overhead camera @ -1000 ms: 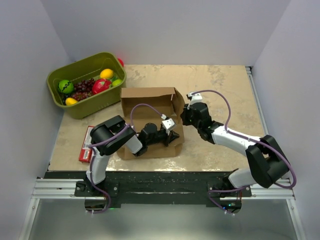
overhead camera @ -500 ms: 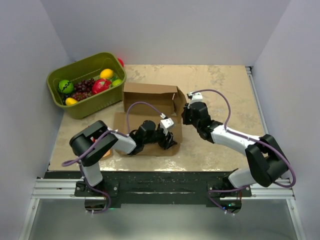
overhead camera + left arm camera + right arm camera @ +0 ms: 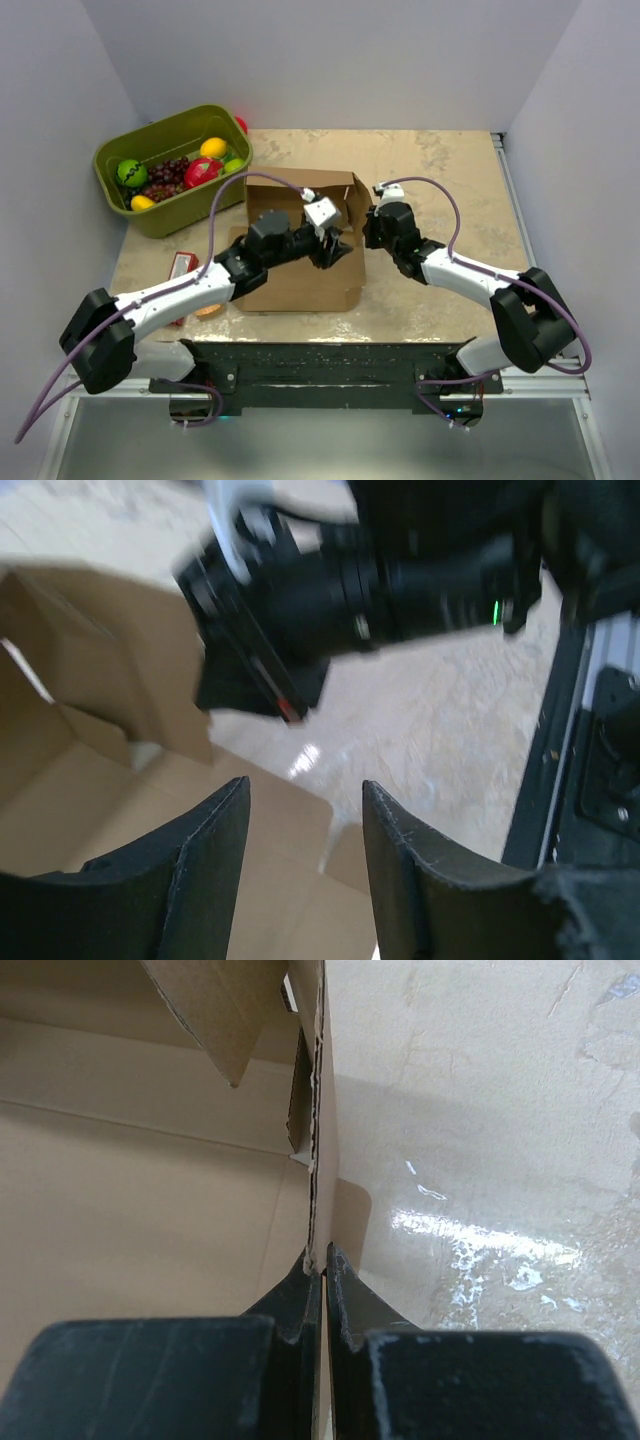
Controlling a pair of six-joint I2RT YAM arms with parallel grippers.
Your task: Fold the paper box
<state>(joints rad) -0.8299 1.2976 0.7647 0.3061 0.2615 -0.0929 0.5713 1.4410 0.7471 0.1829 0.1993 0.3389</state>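
The paper box (image 3: 300, 288) lies in the middle of the table, brown cardboard with its back and right walls standing. My right gripper (image 3: 368, 231) is shut on the top edge of the right wall (image 3: 320, 1110), pinched between the fingertips of the right gripper (image 3: 318, 1266). My left gripper (image 3: 338, 244) hovers over the box's right half, just left of that wall. In the left wrist view the left gripper (image 3: 305, 815) is open with nothing between its fingers (image 3: 195, 870), and cardboard (image 3: 70, 810) lies below.
An olive-green bin (image 3: 170, 212) with toy fruit stands at the back left. A red flat item (image 3: 180, 268) and a small orange block (image 3: 209, 311) lie left of the box, under my left arm. Bare table (image 3: 440, 170) lies to the right and behind.
My left gripper has opened and let go of the box's front right flap, and has moved back over the box. The left arm has swung out leftward. The right gripper has held still.
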